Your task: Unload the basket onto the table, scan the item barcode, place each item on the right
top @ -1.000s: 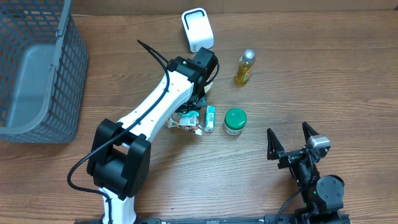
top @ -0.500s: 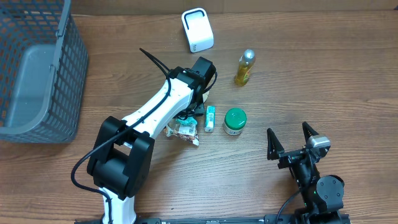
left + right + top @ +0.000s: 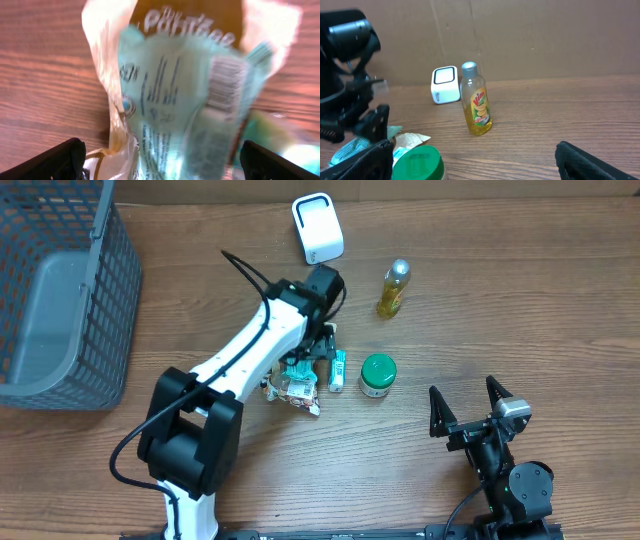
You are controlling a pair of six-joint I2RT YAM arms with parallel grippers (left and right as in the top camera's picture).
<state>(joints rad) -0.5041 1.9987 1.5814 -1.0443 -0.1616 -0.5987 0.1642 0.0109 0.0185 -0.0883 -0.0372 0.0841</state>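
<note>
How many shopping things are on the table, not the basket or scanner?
5: bottle at the back, green-lidded jar, small box beside it, packet on a brown bag below the left gripper. The arm might hide more.

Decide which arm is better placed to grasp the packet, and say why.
Left. The left tool hangs open directly above the packet; the right tool, also open, sits far off beyond the jar.

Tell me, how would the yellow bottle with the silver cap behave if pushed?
The yellow bottle stands upright, tall and narrow, so a high push would probably tip it. Its rounded body might then roll.
</note>
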